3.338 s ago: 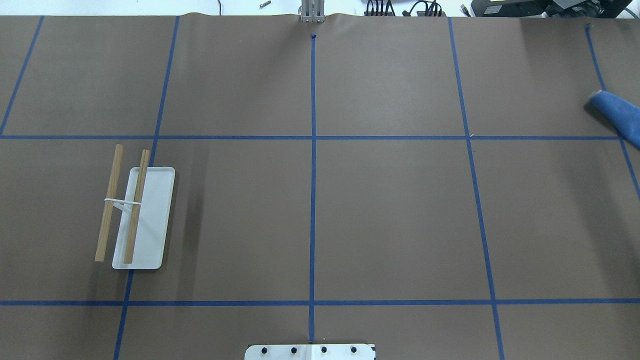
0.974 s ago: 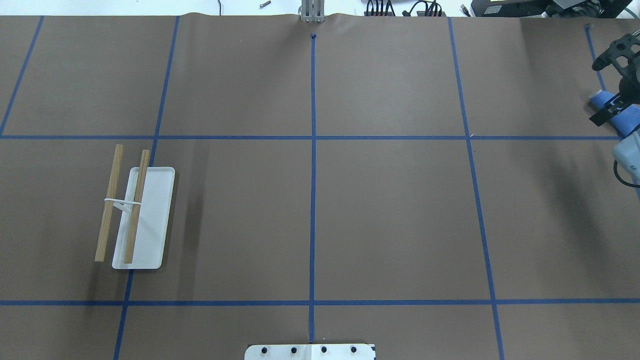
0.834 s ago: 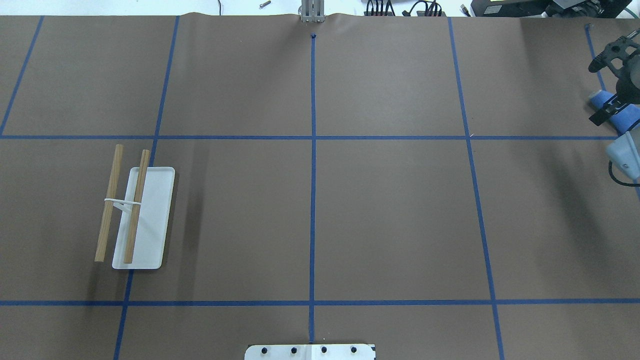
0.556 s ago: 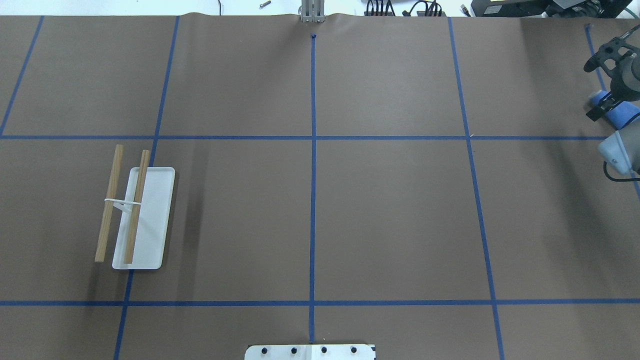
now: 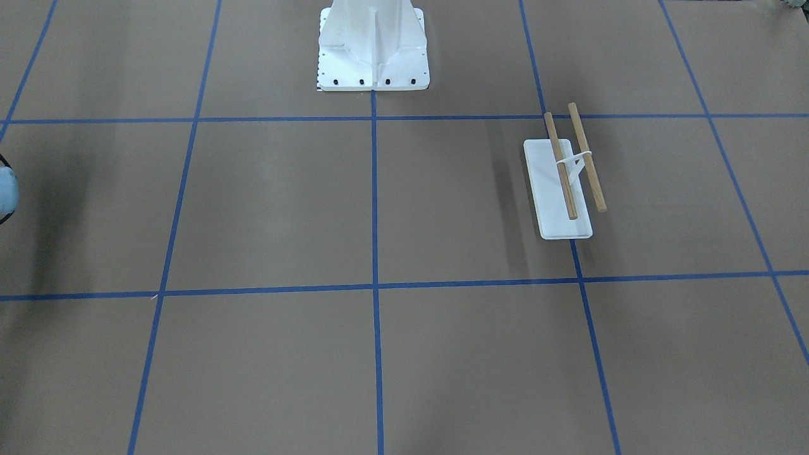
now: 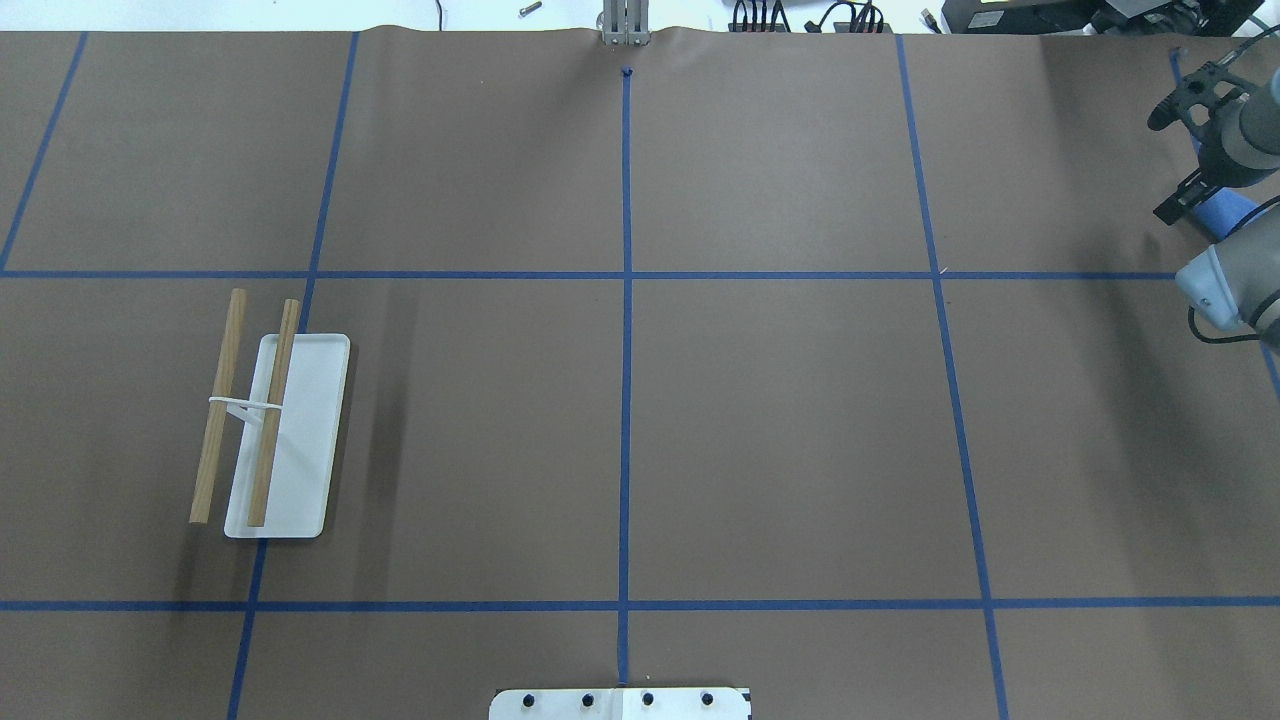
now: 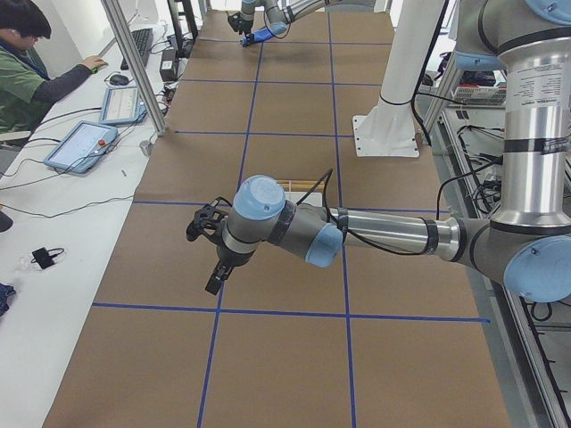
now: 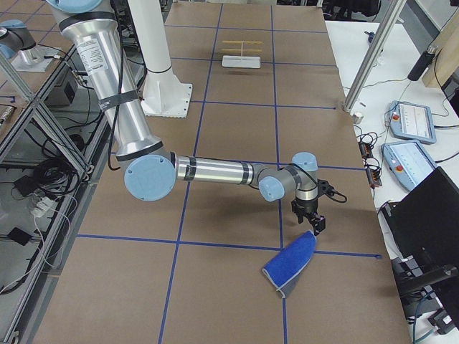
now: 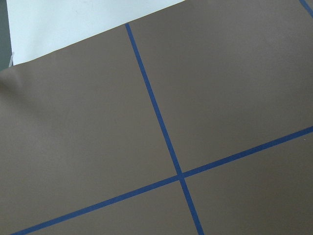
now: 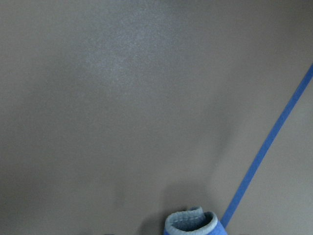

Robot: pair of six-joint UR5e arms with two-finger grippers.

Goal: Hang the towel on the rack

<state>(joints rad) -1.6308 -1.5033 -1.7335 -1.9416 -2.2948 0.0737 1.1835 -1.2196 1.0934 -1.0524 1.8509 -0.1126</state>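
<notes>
— So, what are the hands doing?

— Upper right of the overhead view, the right gripper (image 6: 1162, 165) has its jaws spread wide with one end of the towel (image 8: 290, 264) between them, not yet gripped. The left gripper (image 7: 208, 251) shows only at the centre of the left-side view, hovering over bare paper. Released or clenched, I cannot tell.

— And the towel itself?

— It lies on the table, low and right of centre in the right-side view, folded over on itself, blue outside with grey lining. I'd judge it light, soft and floppy. It will sag from any pinch, so take the end nearest the jaws, through both layers.

— Its destination?

— The rack (image 6: 300, 440) stands mid-left of the overhead frame, well apart, and its dowels (image 6: 218, 405) are bare.

— The surroundings?

— The table (image 6: 780, 440) is covered in brown paper gridded with blue tape (image 6: 626, 400). A white pedestal (image 5: 373, 50) stands top centre of the front view. An operator (image 7: 27, 71) sits at the upper left of the left-side view.
</notes>
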